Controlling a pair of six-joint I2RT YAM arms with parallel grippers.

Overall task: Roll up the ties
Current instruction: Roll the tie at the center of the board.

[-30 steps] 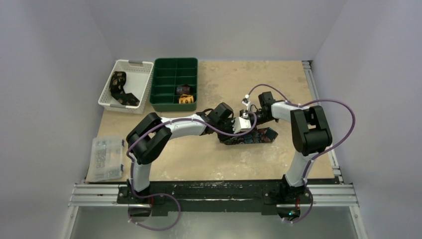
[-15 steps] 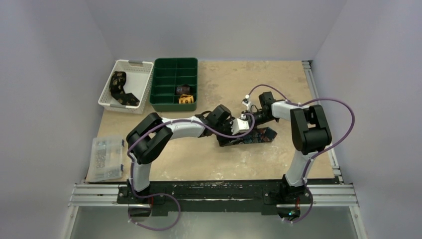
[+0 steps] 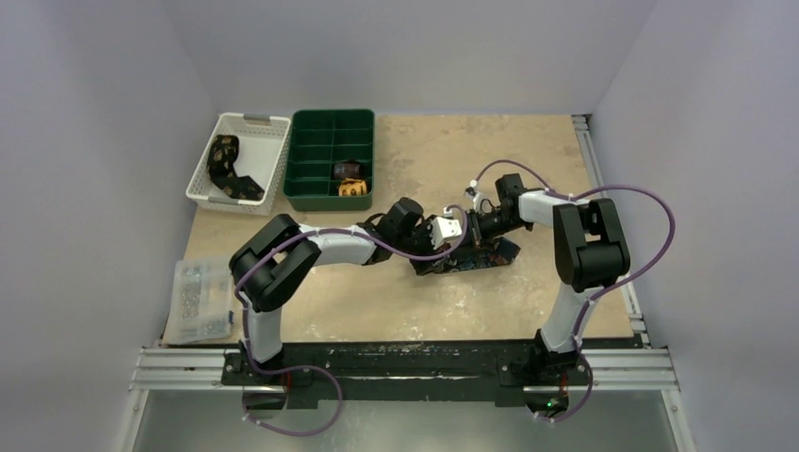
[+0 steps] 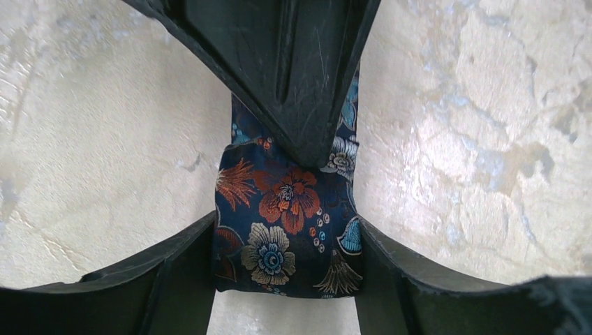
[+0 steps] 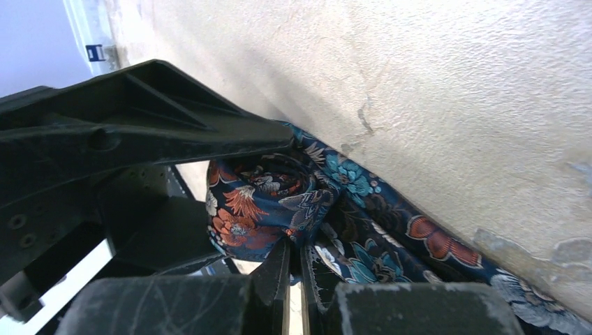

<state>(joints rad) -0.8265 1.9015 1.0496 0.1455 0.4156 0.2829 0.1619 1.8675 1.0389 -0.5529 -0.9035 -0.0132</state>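
A dark navy tie (image 3: 474, 260) with orange and blue flowers lies mid-table, partly rolled. My left gripper (image 3: 459, 239) is closing on the rolled end (image 4: 286, 209), one finger (image 4: 174, 279) pressing each side of it. My right gripper (image 3: 474, 229) comes at the roll from the opposite side; its fingers (image 5: 279, 269) are almost closed and pinch the fabric at the roll's core (image 5: 279, 199). The loose length of the tie (image 5: 419, 241) trails away flat on the table. The right gripper's finger (image 4: 293, 77) crosses over the roll in the left wrist view.
A white basket (image 3: 254, 123) at the back left holds a black-and-gold tie (image 3: 226, 169). Beside it a green compartment tray (image 3: 332, 120) holds a brown roll (image 3: 347, 169) and a yellow roll (image 3: 353, 188). A clear plastic box (image 3: 201, 299) sits at the front left.
Both grippers have stayed in about the same place together with the rolled end of the navy tie. Both arms hold nearly the same pose as before.
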